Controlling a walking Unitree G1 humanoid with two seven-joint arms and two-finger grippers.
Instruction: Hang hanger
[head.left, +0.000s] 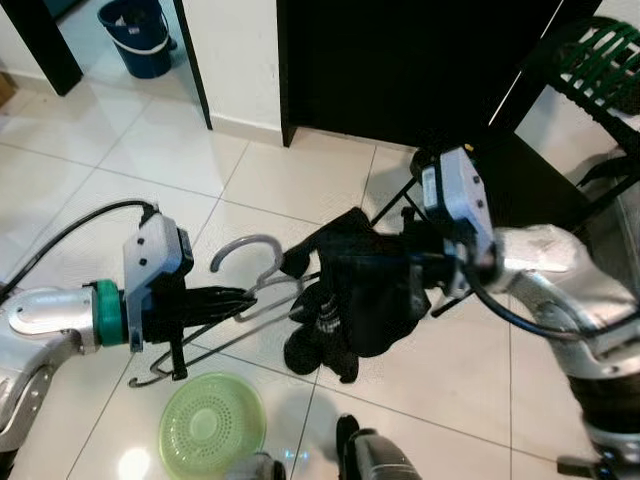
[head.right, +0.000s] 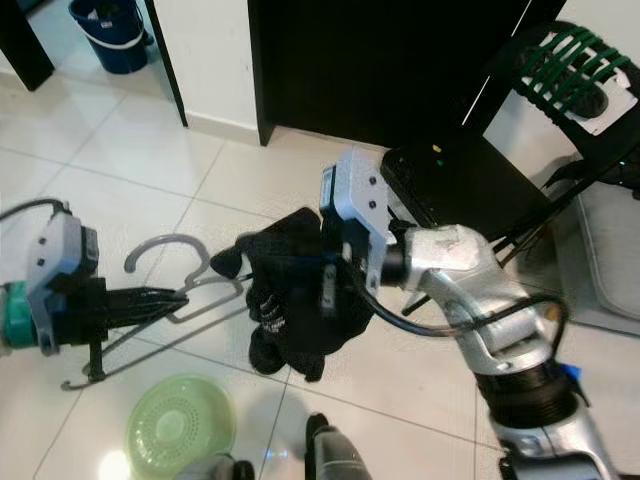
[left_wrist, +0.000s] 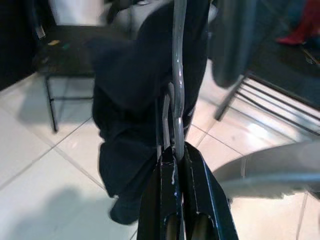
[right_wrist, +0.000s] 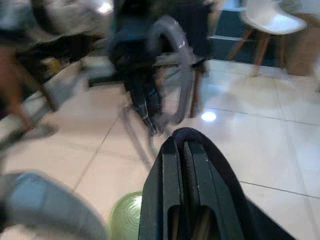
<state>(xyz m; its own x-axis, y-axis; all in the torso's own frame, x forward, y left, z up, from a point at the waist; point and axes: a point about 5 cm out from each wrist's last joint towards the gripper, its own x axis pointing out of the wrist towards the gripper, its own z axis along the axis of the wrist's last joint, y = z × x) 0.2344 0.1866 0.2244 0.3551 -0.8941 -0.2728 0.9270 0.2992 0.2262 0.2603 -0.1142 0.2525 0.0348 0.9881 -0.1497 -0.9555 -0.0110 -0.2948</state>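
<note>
Nearest us, low on the tiled floor (head.left: 120, 150), lies a pale green strainer (head.left: 213, 424), apart from the work above it. Our left gripper (head.left: 245, 297) is clamped on the neck of the grey wire hanger (head.left: 247, 262), just below its hook, and the left wrist view shows the wire pinched tight between the two black fingers (left_wrist: 200, 192). The hanger hangs in mid-air between our arms, hook pointing away from us, with a black garment (head.left: 350, 300) draped over its far end. Our right gripper (head.right: 322, 290) is buried in that cloth; in the right wrist view its fingers (right_wrist: 172, 175) lie closed together with dark fabric wrapped over them. We judge the hanger light and springy, apt to twist or slip in a narrow pinch, so the neck is the soundest hold; the garment is limp and could slide off if the wire tilts. Much of the hanger's frame is hidden under the cloth, and the right wrist view is blurred. Beyond stand a dark cabinet (head.left: 400, 60), a black chair (head.left: 520, 170), and a blue bucket (head.left: 138, 38); we cannot make out a rail to hang on.
</note>
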